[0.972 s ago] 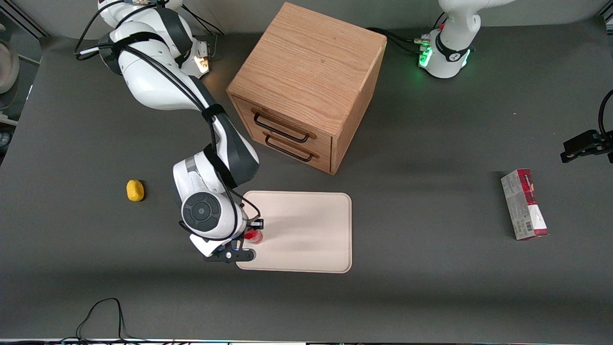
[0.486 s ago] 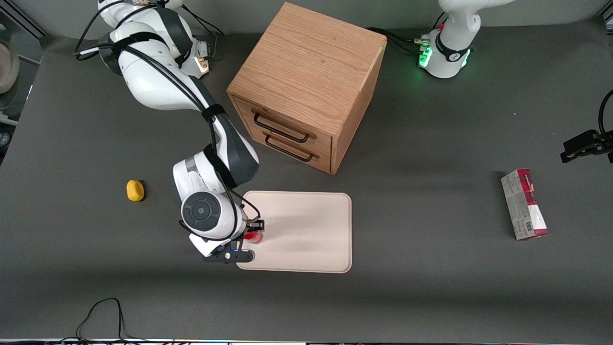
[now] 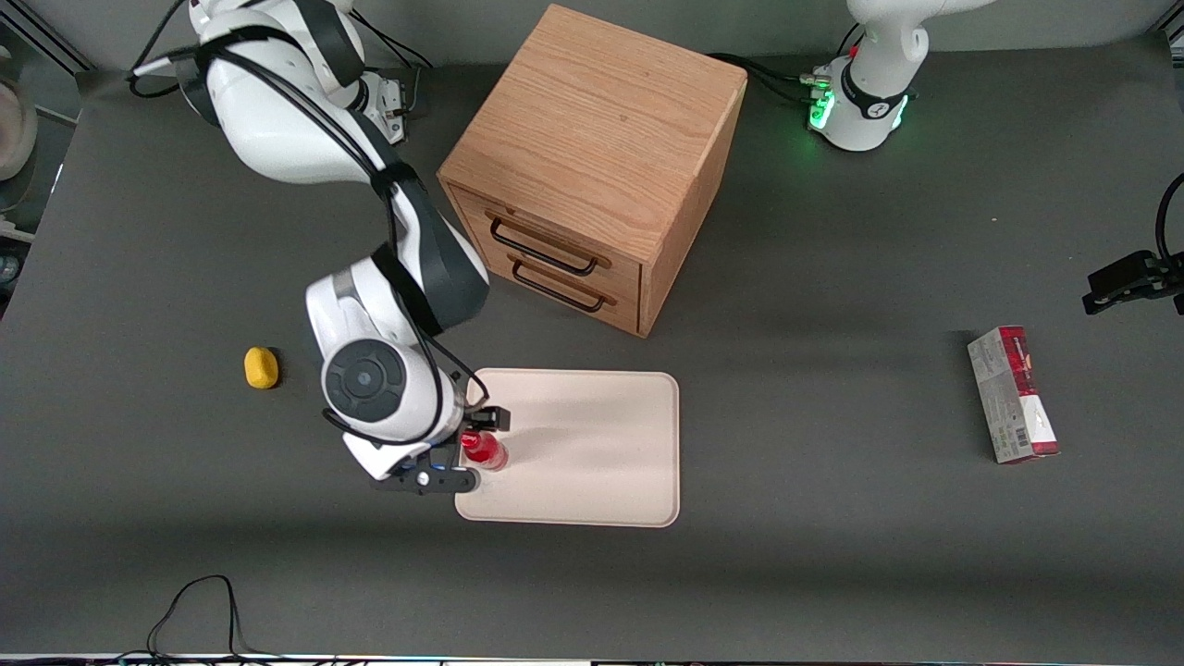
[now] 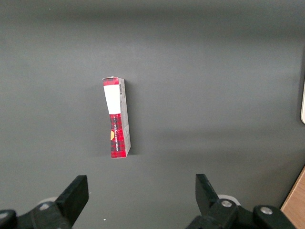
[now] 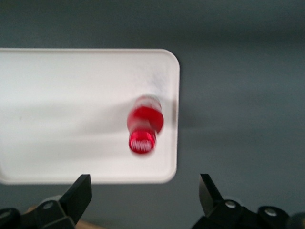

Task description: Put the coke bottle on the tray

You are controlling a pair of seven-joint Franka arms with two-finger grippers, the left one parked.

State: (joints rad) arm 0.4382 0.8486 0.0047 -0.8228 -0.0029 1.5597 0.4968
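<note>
The coke bottle (image 3: 485, 451) is small and red with a red cap. It stands upright on the pale cream tray (image 3: 592, 453), close to the tray's edge toward the working arm's end. My right gripper (image 3: 462, 450) hangs above the bottle, open and empty, with its fingers spread clear of it. In the right wrist view the bottle (image 5: 144, 126) is seen from above, standing free on the tray (image 5: 71, 119). The gripper (image 5: 144, 191) has its two dark fingertips (image 5: 81, 188) wide apart, holding nothing.
A wooden cabinet (image 3: 592, 166) with two drawers stands farther from the front camera than the tray. A small yellow object (image 3: 261, 367) lies toward the working arm's end. A red-and-grey carton (image 3: 1012, 393) lies toward the parked arm's end and also shows in the left wrist view (image 4: 116, 117).
The right arm's wrist has lifted and shifted a little away from the tray. The bottle now stands uncovered on the tray and has stayed in the same spot.
</note>
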